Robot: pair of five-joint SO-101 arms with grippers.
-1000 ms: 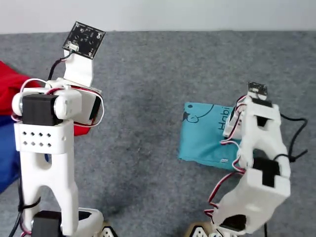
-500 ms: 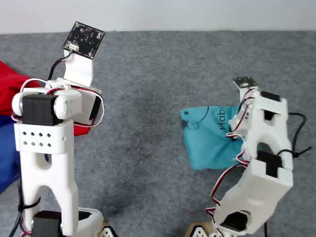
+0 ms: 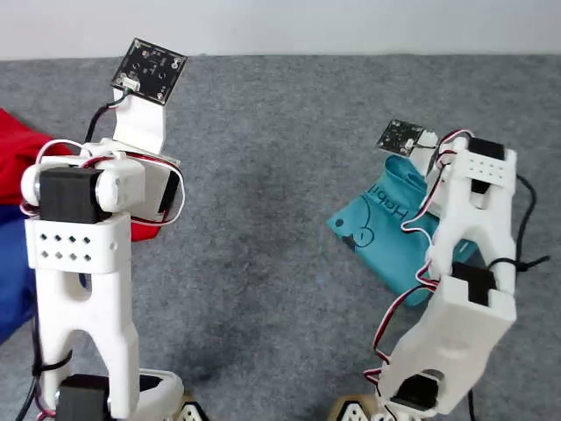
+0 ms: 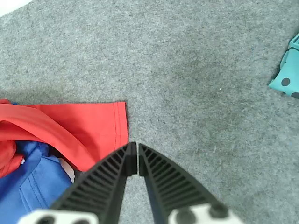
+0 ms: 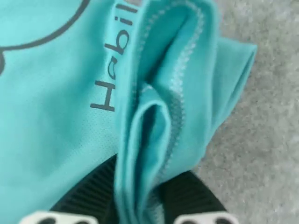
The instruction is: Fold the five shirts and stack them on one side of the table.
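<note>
A folded teal shirt [image 3: 386,241] lies at an angle on the grey table at the right. My right gripper [image 5: 138,196] is shut on a bunched edge of the teal shirt [image 5: 56,84], cloth pinched between its black fingers. A red shirt [image 4: 60,123] and a blue shirt [image 4: 35,184] lie in a heap at the left edge. My left gripper [image 4: 138,161] is shut with nothing in it, hovering next to the red shirt's hem. In the high view the left arm [image 3: 83,246] stands beside the red shirt [image 3: 22,153] and the blue shirt [image 3: 13,272].
Bare grey felt table [image 3: 263,175] spans the middle between the two arms. The table's far edge meets a white wall [image 3: 280,26]. A corner of the teal shirt [image 4: 287,77] shows far off in the left wrist view.
My right arm has turned the teal shirt on the table, so it now lies at an angle. The left arm has kept still.
</note>
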